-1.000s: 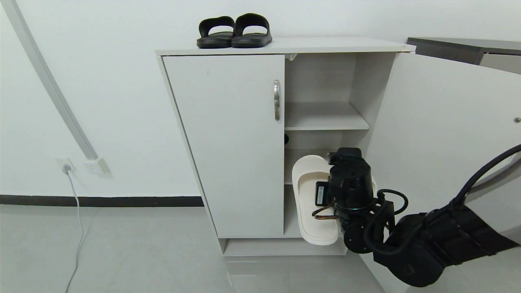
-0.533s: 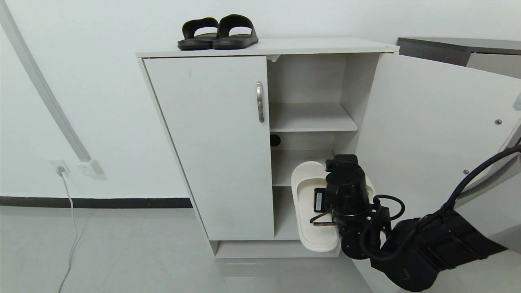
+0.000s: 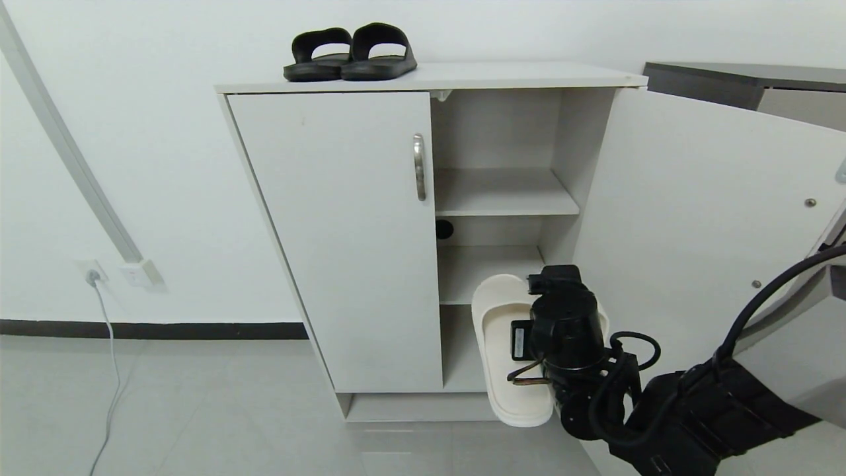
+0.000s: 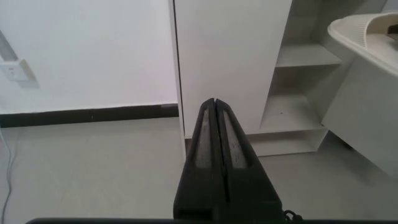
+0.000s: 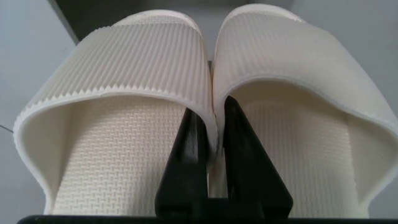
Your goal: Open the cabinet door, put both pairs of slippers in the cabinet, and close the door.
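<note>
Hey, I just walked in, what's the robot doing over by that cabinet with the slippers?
The right gripper is shut on the white slippers, its fingers pinching their inner edges together, and holds them low before the cabinet's open half, near the lower shelves. The right door stands wide open; the left door is closed. The black slippers sit on top of the cabinet, not yet put away. The left gripper is shut and empty, above the floor.

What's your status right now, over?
Right gripper, jaws shut on white slippers, before open cabinet. Left gripper, jaws shut, empty. Black slippers atop cabinet. Nothing blocking.
</note>
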`<state>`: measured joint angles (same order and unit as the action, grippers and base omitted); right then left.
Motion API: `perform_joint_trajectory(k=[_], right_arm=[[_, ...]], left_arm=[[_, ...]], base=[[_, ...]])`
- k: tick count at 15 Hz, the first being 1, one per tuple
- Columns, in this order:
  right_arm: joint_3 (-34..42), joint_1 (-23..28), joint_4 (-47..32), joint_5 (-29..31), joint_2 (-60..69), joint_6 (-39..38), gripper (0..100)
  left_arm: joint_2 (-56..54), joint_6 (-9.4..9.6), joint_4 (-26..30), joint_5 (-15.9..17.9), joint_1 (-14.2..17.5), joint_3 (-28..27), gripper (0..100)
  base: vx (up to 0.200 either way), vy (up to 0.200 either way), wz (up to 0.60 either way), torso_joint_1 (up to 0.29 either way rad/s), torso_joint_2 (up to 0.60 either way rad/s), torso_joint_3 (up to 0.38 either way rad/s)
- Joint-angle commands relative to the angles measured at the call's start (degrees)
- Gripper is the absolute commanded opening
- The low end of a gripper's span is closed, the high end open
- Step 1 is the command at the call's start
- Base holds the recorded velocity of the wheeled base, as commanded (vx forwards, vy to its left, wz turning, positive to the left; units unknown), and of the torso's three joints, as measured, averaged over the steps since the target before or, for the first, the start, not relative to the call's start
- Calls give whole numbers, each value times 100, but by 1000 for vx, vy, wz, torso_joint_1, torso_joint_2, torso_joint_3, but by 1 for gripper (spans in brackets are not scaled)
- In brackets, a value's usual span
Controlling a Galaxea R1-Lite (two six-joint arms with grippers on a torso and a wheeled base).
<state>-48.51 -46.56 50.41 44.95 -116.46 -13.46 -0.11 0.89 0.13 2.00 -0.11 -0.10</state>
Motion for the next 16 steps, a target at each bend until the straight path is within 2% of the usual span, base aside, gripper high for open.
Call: perform_joint_trajectory(k=[1,16], right_arm=[[61,76,13,-3,-44,45,0],[140,648,-5,-3,-140,186,0]], left_arm=[[11,-1,4,2,2,1,0],[11,-1,4,2,2,1,0]], base=[[0,0,0,0,0,0],[0,0,0,0,0,0]])
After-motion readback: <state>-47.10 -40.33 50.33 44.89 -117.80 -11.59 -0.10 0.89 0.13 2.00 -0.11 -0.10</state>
